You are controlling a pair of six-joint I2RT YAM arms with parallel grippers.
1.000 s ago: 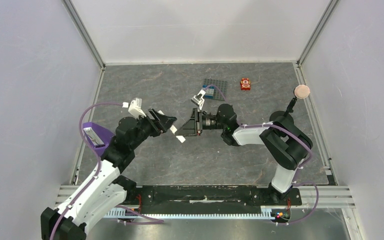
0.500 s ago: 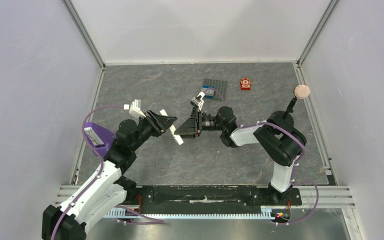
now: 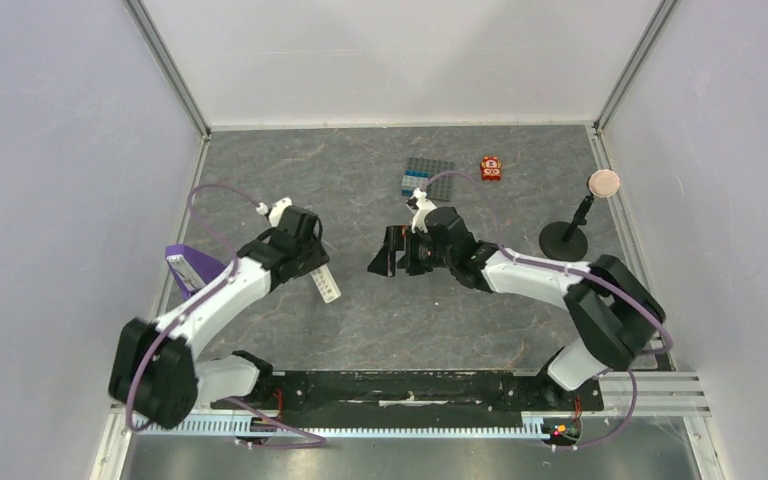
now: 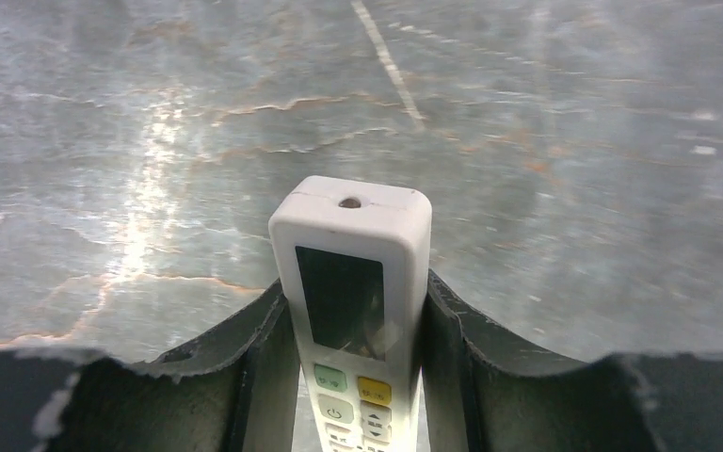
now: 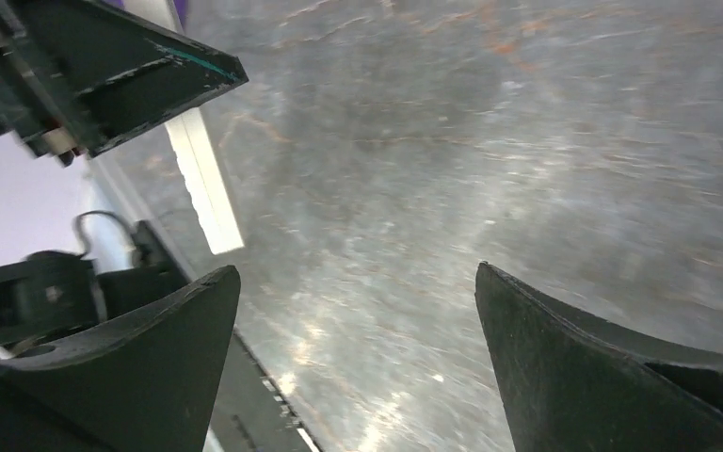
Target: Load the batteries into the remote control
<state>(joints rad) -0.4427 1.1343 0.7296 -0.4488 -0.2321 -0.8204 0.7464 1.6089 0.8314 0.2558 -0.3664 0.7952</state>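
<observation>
Above the grey marbled surface [image 3: 400, 320], left of centre, the left fingers [image 4: 249, 377] are clamped on the sides of the slim white rectangular remote control [image 4: 350, 273]. Its screen and buttons face up and its front end sticks out. Right fingers [image 5: 141, 377] are spread wide, empty, near the remote but apart. A dark studded square plate [image 3: 428, 177] and a small orange block [image 3: 490, 168] lie at the back.
</observation>
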